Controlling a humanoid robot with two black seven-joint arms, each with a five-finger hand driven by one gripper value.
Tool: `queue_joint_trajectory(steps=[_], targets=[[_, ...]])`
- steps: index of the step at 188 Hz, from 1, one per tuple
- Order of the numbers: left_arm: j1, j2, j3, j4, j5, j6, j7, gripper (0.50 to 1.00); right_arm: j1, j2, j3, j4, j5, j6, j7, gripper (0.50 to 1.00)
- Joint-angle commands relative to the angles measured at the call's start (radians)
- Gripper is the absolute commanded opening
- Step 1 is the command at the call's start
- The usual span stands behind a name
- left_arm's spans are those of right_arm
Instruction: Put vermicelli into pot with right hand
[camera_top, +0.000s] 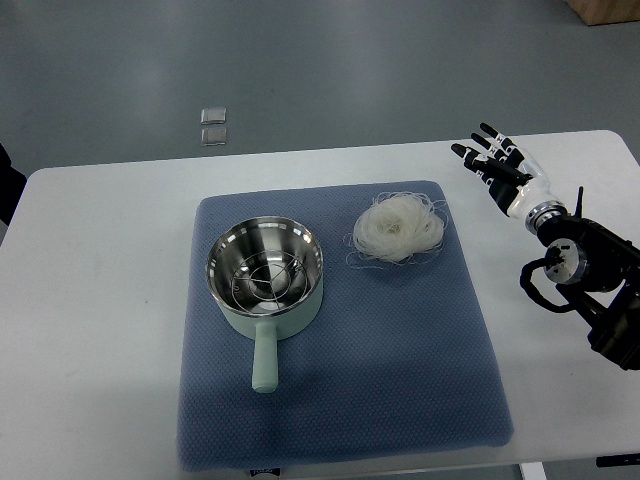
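Note:
A white nest of vermicelli (398, 228) lies on the blue mat (400, 350), to the right of the pot. The pale green pot (266, 277) has a steel inside with a wire rack in it, and its handle points toward the near edge. My right hand (492, 160) is over the white table, to the right of and a little beyond the vermicelli, apart from it. Its fingers are spread and it holds nothing. Only a dark bit of the left arm is in view, at the left edge.
The white table (100, 300) carries the mat. Its far edge runs just behind the right hand. Two small clear squares (213, 125) lie on the grey floor beyond the table. A brown box corner (606, 10) shows at the top right.

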Motion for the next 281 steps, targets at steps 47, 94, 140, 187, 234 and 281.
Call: queue_joint_trajectory(steps=[47,94,140,187,234,281], targets=[[0.003,0.000,0.002,0.000,0.000,0.001,0.000,1.000,0.011,-0.017,0.007,-0.003,-0.003,0.000,0.000,0.919],[0.008,0.000,0.003,0.002,0.000,0.001,0.002,1.000,0.011,-0.017,0.004,-0.005,-0.004,0.000,0.000,0.919],[0.008,0.000,0.003,0.003,0.000,0.001,0.002,1.000,0.010,-0.017,0.004,-0.011,-0.003,0.002,-0.005,0.919],[0.008,0.000,0.005,0.002,0.000,0.001,0.002,1.000,0.013,-0.020,0.001,-0.011,-0.007,0.002,-0.002,0.919],[0.008,0.000,0.006,-0.007,0.000,0.001,0.002,1.000,0.037,-0.029,0.008,-0.010,-0.006,0.011,0.003,0.919],[0.006,0.000,-0.001,-0.006,0.000,0.001,0.002,1.000,0.126,-0.085,-0.068,-0.003,-0.263,0.138,0.000,0.919]])
